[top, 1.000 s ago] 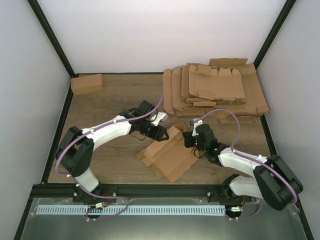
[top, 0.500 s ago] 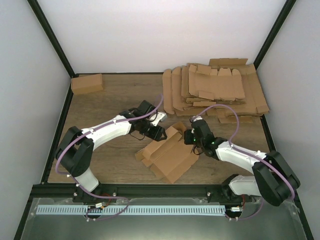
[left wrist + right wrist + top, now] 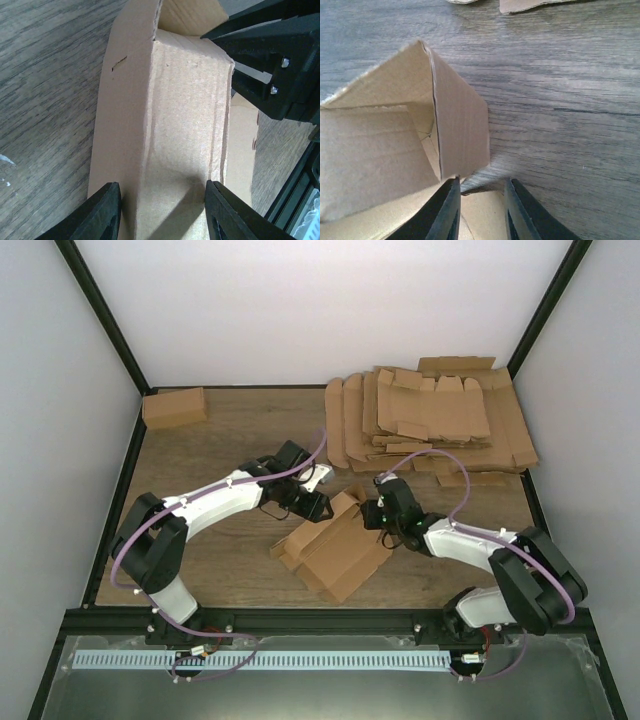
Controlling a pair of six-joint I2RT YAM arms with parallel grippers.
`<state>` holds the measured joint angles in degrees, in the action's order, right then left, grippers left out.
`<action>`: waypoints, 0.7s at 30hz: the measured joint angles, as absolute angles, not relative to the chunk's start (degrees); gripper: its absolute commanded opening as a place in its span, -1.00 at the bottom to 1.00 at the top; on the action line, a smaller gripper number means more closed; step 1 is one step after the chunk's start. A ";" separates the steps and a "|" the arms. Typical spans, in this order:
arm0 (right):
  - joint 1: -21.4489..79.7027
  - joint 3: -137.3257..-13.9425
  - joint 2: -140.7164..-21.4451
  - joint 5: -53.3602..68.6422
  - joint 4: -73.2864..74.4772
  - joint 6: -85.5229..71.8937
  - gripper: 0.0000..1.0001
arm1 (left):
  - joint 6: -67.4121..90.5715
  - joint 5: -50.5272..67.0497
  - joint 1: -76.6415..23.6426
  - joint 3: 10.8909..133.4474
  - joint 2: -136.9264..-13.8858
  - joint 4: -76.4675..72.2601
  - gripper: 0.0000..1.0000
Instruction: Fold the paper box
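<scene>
**Brown box, half folded, between two tools**

Brown cardboard makes up the paper box (image 3: 335,545). It lies in the middle of the wooden counter (image 3: 250,440), nearer the front edge than the back. Its far end is folded up. The rest lies flat, with little flaps sticking out on the left. Bare wood lies open to its left and in front of it. Behind it to the right, near but apart, is a big heap of flat cardboard sheets (image 3: 430,420) that runs toward the right wall. A small closed carton (image 3: 174,407) sits far off in the back left corner.

The left arm bends in a long curve across the counter. The left tool (image 3: 312,506) meets the raised far-left corner of the box. In its wrist view, two black fingers (image 3: 107,210) sit one on each side of a raised fold but are still part open, so this tool is not yet clamped on the box.

The right arm lies low and reaches in from the right. The right tool (image 3: 372,515) points at the raised far-right flap. Its fingers (image 3: 445,210) are a little apart. The flap's corner is just beside one tip, and nothing is squeezed between them.

The cardboard is dull and has fine ribs. Its fold edges look soft and a bit bent. The wood has grey-brown grain lines. Thin purple cables (image 3: 440,452) loop over both arms.
</scene>
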<state>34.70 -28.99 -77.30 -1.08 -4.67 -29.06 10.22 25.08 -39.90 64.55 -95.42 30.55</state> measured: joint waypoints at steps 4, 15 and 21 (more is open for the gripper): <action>34.72 -28.91 -78.13 -0.80 -5.61 -28.77 -0.30 | 10.41 24.25 -39.90 64.55 -95.44 30.52 -0.09; 34.72 -27.05 -78.83 -0.95 -13.10 -23.99 -0.35 | 12.71 20.95 -39.44 64.55 -95.46 30.44 -0.13; 34.72 -27.42 -82.24 -2.68 -16.95 -20.38 -0.46 | 13.10 20.84 -39.09 64.71 -95.50 30.41 -0.14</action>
